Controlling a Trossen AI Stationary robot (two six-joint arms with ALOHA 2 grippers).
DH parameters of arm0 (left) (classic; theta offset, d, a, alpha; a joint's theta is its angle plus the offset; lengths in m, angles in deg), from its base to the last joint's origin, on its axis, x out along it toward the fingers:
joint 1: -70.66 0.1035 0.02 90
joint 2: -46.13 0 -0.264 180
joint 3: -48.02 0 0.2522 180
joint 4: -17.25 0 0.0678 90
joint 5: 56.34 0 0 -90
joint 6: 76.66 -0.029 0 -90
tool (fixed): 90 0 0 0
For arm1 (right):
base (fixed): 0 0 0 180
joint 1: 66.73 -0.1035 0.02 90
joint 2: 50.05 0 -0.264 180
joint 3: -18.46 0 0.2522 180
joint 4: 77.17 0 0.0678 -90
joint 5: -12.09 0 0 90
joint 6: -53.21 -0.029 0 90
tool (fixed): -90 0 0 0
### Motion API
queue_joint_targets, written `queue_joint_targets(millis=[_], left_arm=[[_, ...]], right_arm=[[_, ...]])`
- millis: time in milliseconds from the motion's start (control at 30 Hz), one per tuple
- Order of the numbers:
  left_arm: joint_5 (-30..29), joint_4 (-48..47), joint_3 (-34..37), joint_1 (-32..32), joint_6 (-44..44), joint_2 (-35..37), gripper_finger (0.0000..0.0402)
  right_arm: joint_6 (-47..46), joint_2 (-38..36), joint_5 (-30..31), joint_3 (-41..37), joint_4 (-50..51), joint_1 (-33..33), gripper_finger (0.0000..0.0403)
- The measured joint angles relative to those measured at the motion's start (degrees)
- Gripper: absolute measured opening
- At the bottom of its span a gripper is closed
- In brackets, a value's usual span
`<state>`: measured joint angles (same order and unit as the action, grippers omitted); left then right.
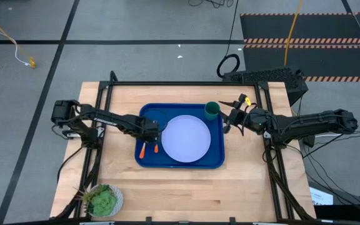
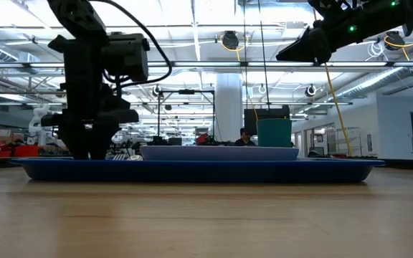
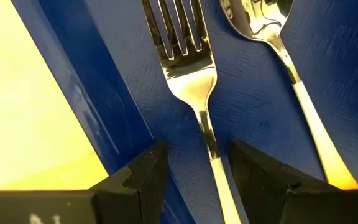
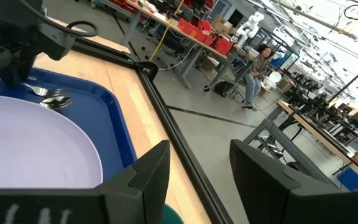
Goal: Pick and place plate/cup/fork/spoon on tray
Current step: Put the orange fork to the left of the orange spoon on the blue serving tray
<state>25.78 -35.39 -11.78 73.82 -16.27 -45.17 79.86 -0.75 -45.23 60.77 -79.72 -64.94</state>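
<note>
- From above: my left gripper (image 1: 155, 129) sits low over the near-left part of the blue tray (image 1: 215, 156), fingers apart, right over the fork (image 1: 143, 149) and spoon (image 1: 156, 147), whose orange handles poke out just below it. The plate (image 1: 185, 139) lies just beside my fingertips on the inner side, and the dark green cup (image 1: 212, 110) stands in the tray's far corner, well away from me. My right gripper (image 1: 234, 118) hovers off the tray's edge next to that cup, also spread and empty. All four things look to be on the tray, but I judge the step in hand is closing on the fork to grip it.
- From table height: my left gripper (image 2: 84, 136) reaches down to the tray (image 2: 192, 170) floor; the plate (image 2: 219, 152) and cup (image 2: 274, 132) sit beyond it. My right gripper (image 2: 303, 46) hangs high, clear of everything.
- From my left wrist: the fork (image 3: 191, 81) runs straight out between my two fingers (image 3: 135, 180), its neck in the gap, not pinched (I see blue either side of it). The spoon (image 3: 278, 50) lies just beside, outside one finger. To do this well I would stay low and close the fingers on the fork's neck, so neither pad nudges the spoon.
- From my right wrist: my right fingers (image 4: 142, 174) stand apart with nothing between; the plate (image 4: 30, 149) lies ahead.
</note>
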Motion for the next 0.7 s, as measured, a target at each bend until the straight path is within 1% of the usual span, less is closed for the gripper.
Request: queue_joint_targets(millis=[133, 233, 533, 700], left_arm=[[0.15, 0.0, 0.02, 0.05, 0.77, 0.0, 0.0174], [0.64, 0.03, 0.02, 0.07, 1.44, 0.0, 0.0162], [1.64, 0.38, 0.02, 0.09, 3.16, -0.04, 0.0062], [1.85, 0.51, 0.02, 0.16, 4.66, 0.13, 0.0026]], right_arm=[[0.01, 0.0, 0.0, 0.0, -0.06, 0.01, 0.016], [0.04, 0.0, 0.0, 0.0, -0.07, -0.01, 0.016], [0.01, 0.0, -0.02, 0.0, -0.09, 0.01, 0.016], [0.04, 0.0, 0.0, 0.0, -0.09, -0.01, 0.016]])
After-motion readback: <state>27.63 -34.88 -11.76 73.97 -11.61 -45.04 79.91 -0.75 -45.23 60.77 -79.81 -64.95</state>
